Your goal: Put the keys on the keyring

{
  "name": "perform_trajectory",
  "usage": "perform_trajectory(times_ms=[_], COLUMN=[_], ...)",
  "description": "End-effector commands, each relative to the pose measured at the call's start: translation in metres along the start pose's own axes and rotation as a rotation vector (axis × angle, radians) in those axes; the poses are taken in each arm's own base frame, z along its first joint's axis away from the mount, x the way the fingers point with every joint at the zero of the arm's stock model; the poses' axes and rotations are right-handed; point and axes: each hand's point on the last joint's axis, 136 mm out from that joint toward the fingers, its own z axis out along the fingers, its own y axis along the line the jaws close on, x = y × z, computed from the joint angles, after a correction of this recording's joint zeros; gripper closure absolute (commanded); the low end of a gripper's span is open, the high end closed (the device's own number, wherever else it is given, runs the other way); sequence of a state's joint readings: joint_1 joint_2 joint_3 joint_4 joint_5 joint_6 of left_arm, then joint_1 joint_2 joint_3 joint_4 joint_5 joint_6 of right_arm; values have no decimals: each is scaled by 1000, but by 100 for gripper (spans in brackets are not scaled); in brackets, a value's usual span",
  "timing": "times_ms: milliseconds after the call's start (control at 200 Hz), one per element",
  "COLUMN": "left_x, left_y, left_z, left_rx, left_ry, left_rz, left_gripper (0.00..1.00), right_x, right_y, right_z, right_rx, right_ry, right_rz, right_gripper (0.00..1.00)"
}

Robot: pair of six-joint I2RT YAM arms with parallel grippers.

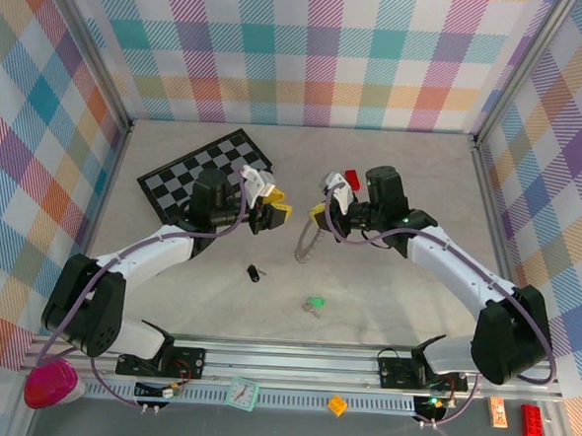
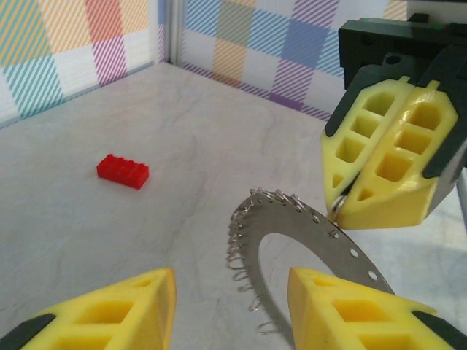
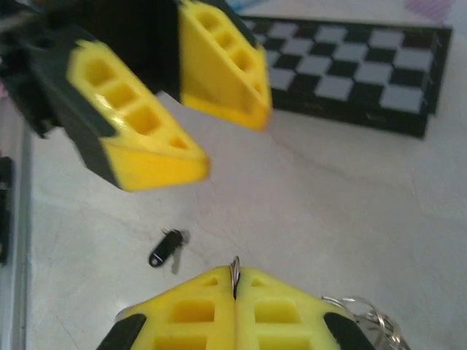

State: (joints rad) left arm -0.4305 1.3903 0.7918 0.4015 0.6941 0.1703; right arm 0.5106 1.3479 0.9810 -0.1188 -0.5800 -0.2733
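Note:
The keyring (image 2: 321, 240), a wide silvery ring with small wire loops along its rim, hangs upright above the table, and my right gripper (image 2: 343, 208) is shut on its upper edge. That ring's thin edge sticks up between the shut right fingers (image 3: 197, 310). My left gripper (image 2: 232, 310) is open and faces the ring from close by, its fingers still short of the rim. From above, the left gripper (image 1: 277, 207) and right gripper (image 1: 318, 215) stand close together with the keyring (image 1: 307, 241) below them. The black-headed key (image 1: 254, 272) and the green-headed key (image 1: 313, 304) lie on the table.
A folded chessboard (image 1: 205, 173) lies at the back left. A red block (image 1: 353, 179) sits behind the right gripper. Plaid walls enclose the table on three sides. The black-headed key (image 3: 166, 248) lies on bare tabletop below both grippers.

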Motion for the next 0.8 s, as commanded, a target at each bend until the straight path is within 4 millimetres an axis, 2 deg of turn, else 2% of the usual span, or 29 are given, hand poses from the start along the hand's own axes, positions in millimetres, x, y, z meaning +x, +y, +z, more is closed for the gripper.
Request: perform_trajectory(times_ms=[0, 350, 795], left_x=[-18, -16, -12], left_y=[-26, -67, -86], left_z=[-10, -24, -20], left_rx=[97, 250, 322], left_ry=[-76, -134, -98], left_rz=[40, 139, 154], left_gripper=[59, 63, 62], right_x=[-38, -40, -38], right_y=[34, 50, 65], right_z=[-13, -15, -5], right_rx=[-147, -228, -259], right_ry=[-174, -209, -207], right_rz=[-208, -281, -339], right_gripper=[100, 100, 100])
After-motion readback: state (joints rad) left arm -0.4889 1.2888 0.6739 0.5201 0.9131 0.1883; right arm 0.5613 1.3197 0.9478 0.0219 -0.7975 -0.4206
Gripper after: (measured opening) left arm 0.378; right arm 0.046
